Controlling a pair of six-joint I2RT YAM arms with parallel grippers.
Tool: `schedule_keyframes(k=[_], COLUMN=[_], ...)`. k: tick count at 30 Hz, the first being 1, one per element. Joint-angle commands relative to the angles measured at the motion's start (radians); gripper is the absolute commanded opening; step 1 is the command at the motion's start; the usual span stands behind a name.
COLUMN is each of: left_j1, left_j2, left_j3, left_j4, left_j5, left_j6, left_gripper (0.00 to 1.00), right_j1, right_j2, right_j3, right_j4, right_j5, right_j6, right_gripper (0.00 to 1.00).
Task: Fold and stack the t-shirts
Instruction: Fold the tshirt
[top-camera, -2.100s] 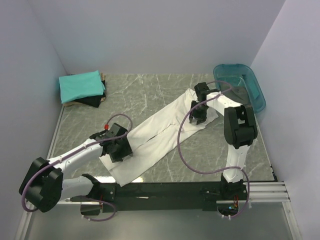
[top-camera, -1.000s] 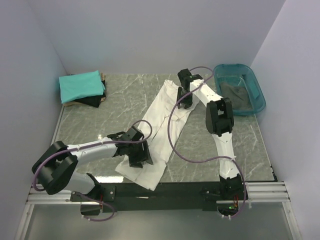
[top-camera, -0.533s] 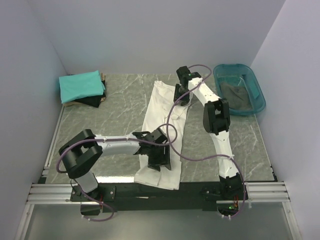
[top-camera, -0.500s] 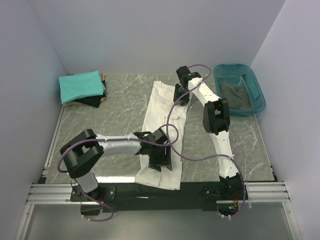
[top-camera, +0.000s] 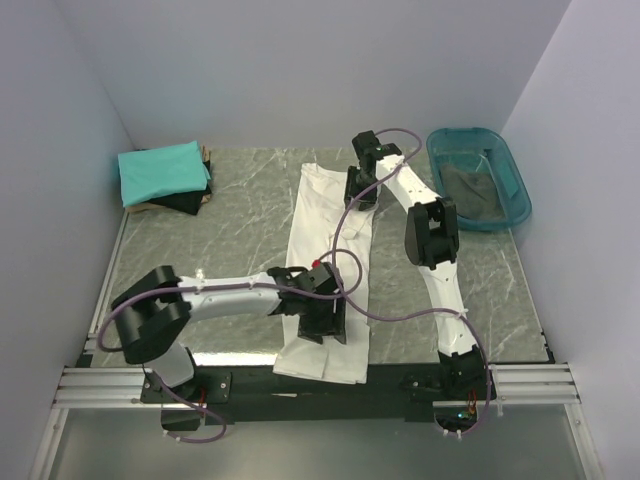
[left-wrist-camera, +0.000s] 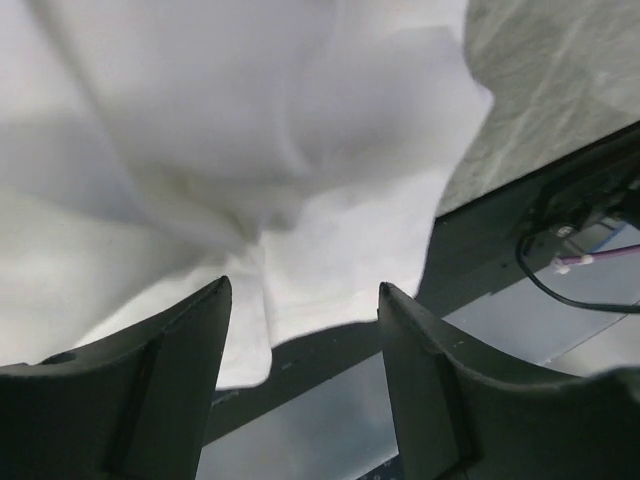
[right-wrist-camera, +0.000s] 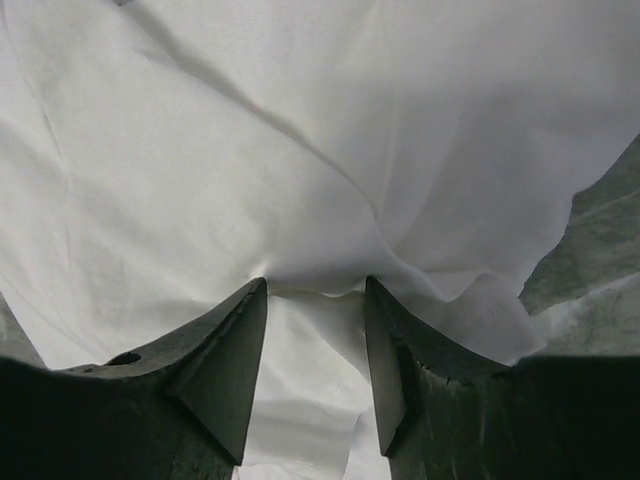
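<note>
The white t-shirt (top-camera: 325, 230) lies as a long narrow strip running from the back of the table to its front edge; no print shows. My left gripper (top-camera: 322, 325) sits over the shirt's near end, and in the left wrist view its jaws (left-wrist-camera: 300, 290) stand apart with the white cloth (left-wrist-camera: 250, 120) just beyond the tips. My right gripper (top-camera: 358, 195) is at the shirt's far end, and its jaws (right-wrist-camera: 315, 285) stand apart on the white cloth (right-wrist-camera: 300, 130). The folded teal t-shirt (top-camera: 160, 170) lies on the black t-shirt (top-camera: 185, 203) at the back left.
A translucent teal tub (top-camera: 515, 190) with a dark grey cloth (top-camera: 470, 185) inside stands at the back right. The black front rail (top-camera: 250, 385) runs under the shirt's near end. Walls close in the left, back and right sides.
The white shirt swung from a diagonal to a straight front-to-back strip. My left gripper slid right along the near end, and my right gripper moved left at the far end.
</note>
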Motion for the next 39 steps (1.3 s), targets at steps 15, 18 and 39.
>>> schedule_keyframes(k=[15, 18, 39], left_j1=[0.234, 0.24, 0.249], left_j2=[-0.538, -0.546, -0.715], left_j3=[-0.232, -0.238, -0.445], left_j4=[-0.166, -0.184, -0.2], left_j5=[-0.158, -0.155, -0.012], left_j6=[-0.186, -0.171, -0.073], left_gripper=[0.76, 0.76, 0.75], right_j1=[0.0, 0.022, 0.664], right_j2=[-0.702, -0.877, -1.567], right_j3=[-0.688, -0.949, -1.737], right_j4=[0.148, 0.203, 0.264], right_j5=[-0.112, -0.131, -0.036], right_j6=[-0.063, -0.037, 0.704], right_gripper=[0.55, 0.55, 0.54])
